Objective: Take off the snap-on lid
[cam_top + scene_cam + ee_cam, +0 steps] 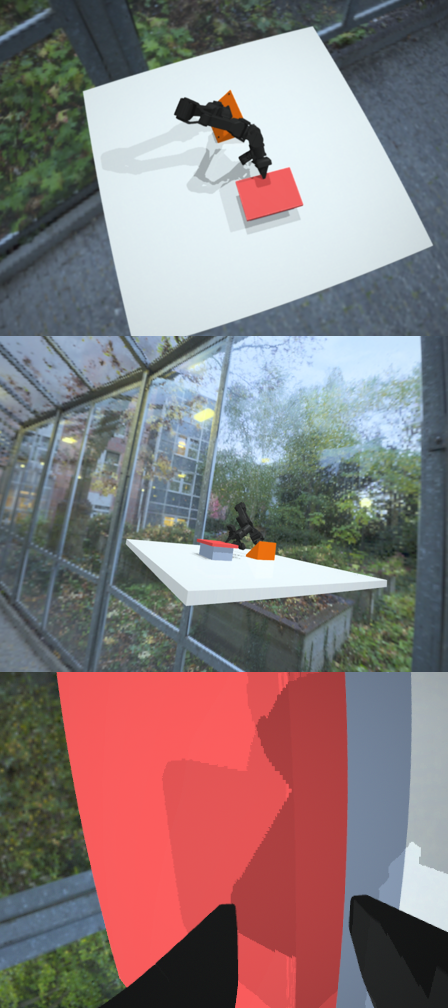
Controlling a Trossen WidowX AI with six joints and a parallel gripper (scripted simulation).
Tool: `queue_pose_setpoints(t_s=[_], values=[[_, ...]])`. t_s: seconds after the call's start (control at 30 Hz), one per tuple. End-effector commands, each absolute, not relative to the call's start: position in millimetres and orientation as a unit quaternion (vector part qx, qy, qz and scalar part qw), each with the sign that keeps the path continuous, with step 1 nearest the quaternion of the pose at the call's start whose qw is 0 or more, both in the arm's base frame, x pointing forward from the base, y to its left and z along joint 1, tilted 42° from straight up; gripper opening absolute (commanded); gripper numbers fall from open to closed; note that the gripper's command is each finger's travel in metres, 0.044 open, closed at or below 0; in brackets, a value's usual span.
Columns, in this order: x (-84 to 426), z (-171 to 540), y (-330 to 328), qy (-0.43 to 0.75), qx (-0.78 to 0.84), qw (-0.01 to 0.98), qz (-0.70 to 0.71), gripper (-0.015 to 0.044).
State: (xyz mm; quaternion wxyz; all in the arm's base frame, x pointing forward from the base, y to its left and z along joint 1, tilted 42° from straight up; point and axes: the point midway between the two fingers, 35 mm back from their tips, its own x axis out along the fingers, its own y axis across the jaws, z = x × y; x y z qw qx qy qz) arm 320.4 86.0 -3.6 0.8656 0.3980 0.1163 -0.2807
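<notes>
The lid (269, 195) (217, 543) (200, 797) is a flat red rectangle with a thin rim, and it is lying level on top of the storage box (216, 551) (377, 787), reaching out a little past its walls. The box is blue-grey and has straight sides; it is standing upright on the white table (180, 260) (260, 578) (434, 882), closed by the lid, so its inside is hidden and I cannot tell what it contains.

The red lid (200, 732) is big and sits on the blue-gray box (378, 772). The gripper (294, 915) has two black fingers, a bit open, with the lid's edge between them. Dark shadows lie on the lid
</notes>
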Motion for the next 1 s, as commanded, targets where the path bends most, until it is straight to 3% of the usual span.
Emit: queue_pose_setpoints(t_s=[0.0, 0.13, 0.27, 0.97], values=[[320.6, -3.8, 86.4, 0.118, 0.397, 0.866, -0.279, 0.0122], [320.6, -3.8, 86.4, 0.118, 0.397, 0.866, -0.279, 0.0096], [320.6, -3.8, 86.4, 0.118, 0.397, 0.866, -0.279, 0.0], [320.5, 0.2, 89.0, 0.116, 0.399, 0.866, -0.28, 0.0]])
